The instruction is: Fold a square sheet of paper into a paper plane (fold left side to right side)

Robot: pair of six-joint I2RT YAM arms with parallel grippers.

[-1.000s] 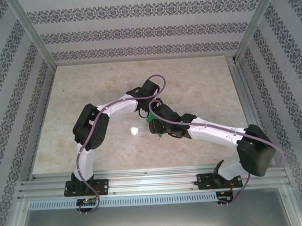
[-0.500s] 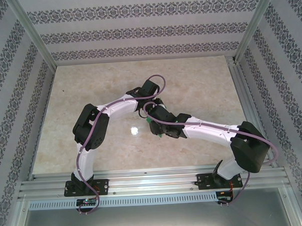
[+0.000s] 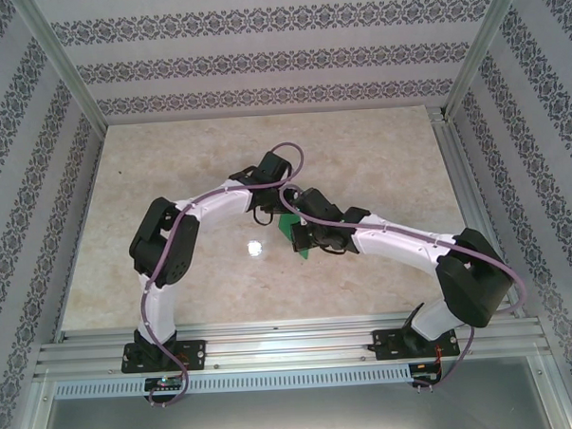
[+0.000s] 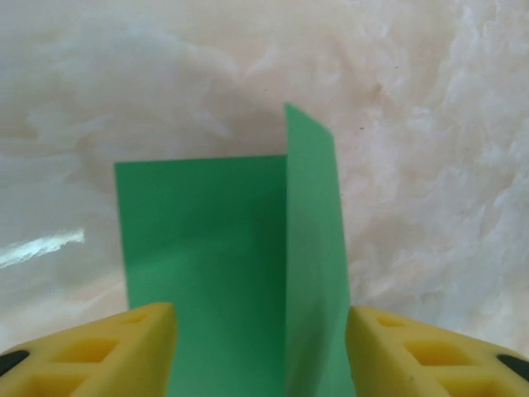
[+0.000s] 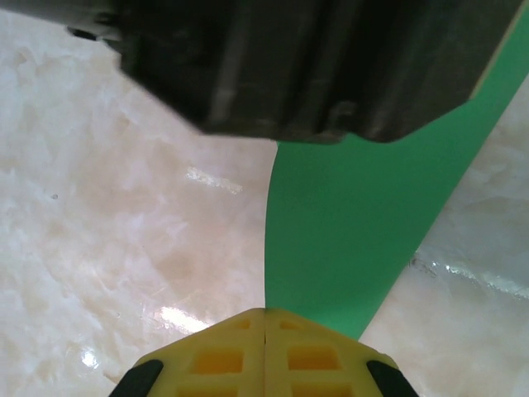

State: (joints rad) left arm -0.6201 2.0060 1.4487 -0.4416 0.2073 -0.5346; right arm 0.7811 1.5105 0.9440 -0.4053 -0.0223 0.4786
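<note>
The square sheet of paper (image 4: 207,248) is bright green and hangs creased above the marble table, with one flap (image 4: 312,248) standing up along a straight fold. My left gripper (image 4: 260,357) is open; its yellow fingers (image 4: 124,347) stand on either side of the paper without pinching it. My right gripper (image 5: 264,347) is shut on the edge of the sheet (image 5: 355,231), which curves up and away from its tips. In the top view both grippers meet at the green paper (image 3: 297,241) in the middle of the table.
The dark body of the left wrist (image 5: 314,58) hangs close above the right gripper. The two arms nearly touch over the marble table (image 3: 379,163). Metal frame posts (image 3: 61,63) and patterned walls ring the table; a rail (image 3: 292,345) runs along the near edge.
My right gripper has closed on the green paper. My left gripper has opened and let go of it, and the left arm has shifted slightly left.
</note>
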